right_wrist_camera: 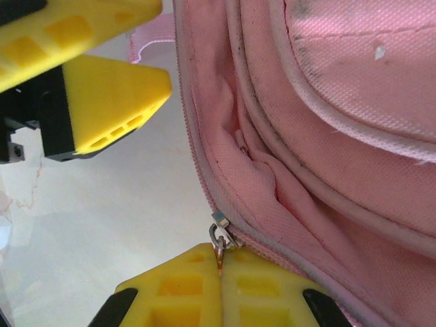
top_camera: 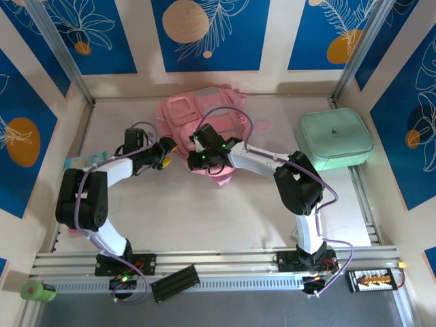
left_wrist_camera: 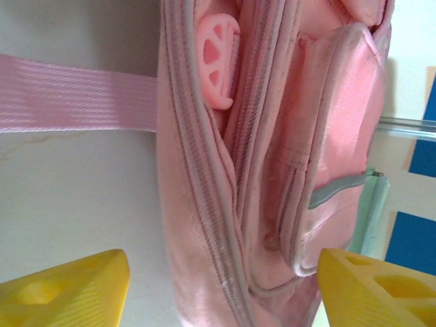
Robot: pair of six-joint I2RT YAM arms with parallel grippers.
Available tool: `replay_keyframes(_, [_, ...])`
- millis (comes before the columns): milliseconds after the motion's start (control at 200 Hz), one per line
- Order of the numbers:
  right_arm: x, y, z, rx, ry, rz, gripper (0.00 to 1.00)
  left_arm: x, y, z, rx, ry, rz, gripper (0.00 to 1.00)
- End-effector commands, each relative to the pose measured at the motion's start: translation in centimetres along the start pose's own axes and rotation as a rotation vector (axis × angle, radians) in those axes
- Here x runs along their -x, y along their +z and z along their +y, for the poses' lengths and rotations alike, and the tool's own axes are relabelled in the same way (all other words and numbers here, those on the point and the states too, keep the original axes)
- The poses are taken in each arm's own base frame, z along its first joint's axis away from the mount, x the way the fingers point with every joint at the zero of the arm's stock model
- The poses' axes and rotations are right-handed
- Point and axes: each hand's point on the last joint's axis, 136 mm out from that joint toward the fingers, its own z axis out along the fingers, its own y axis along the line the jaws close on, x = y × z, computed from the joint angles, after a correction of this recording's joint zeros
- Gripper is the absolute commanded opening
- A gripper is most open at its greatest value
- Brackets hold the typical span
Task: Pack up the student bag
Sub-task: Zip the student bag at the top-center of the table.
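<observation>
Two jobs: right gripper, closed, pinches the zipper pull of the student bag, probably to slide it. Left gripper hangs wide, empty.

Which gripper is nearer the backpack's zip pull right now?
Right. The right gripper is shut on the zip pull of the student bag; the left gripper is open, apart from the pull, facing the bag's side.

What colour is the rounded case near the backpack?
The case is mint green; top external view.

No text, label, brand or number is legible on the student bag or elsewhere.
</observation>
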Motion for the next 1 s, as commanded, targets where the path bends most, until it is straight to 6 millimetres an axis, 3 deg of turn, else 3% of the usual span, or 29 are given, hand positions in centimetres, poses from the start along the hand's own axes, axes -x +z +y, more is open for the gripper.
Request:
replay_keyframes(0, [-0.2, 0.0, 1.8, 0.055, 0.002, 0.021, 0.0, -0.9, 1.5, -0.5, -0.037, -0.023, 0.035, 0.67])
replay_keyframes(155, [-1.1, 0.2, 1.5, 0.025, 0.017, 0.044, 0.0, -1.5, 3.0, 0.2, -0.033, -0.055, 0.058, 0.56])
replay_keyframes(250, [-1.9, 0.1, 0.8, -0.017, 0.034, 0.071, 0.0, -1.3, 3.4, 0.2, -0.038, -0.056, 0.06, 0.43])
replay_keyframes(340, [-2.4, -0.5, -0.1, -0.051, 0.06, 0.085, 0.0, -0.7, 3.5, 0.2, -0.017, -0.028, 0.039, 0.28])
replay_keyframes(540, [-3.2, -3.2, -3.1, -0.212, 0.071, 0.083, 0.0, 0.3, 3.6, 0.0, 0.02, 0.019, 0.014, 0.06])
replay_keyframes(830, [-5.6, -7.9, -10.3, -0.536, 0.171, 0.075, 0.0, 0.4, 3.5, 0.3, 0.04, 0.035, 0.017, 0.0])
replay_keyframes(920, [-5.6, -7.7, -10.7, -0.52, 0.182, 0.084, 0.0, 0.3, 3.5, 0.2, 0.034, 0.034, 0.022, 0.0])
replay_keyframes(995, [-5.2, -7.1, -9.9, -0.483, 0.163, 0.088, 0.0, 0.2, 3.6, 0.1, 0.03, 0.033, 0.028, 0.02])
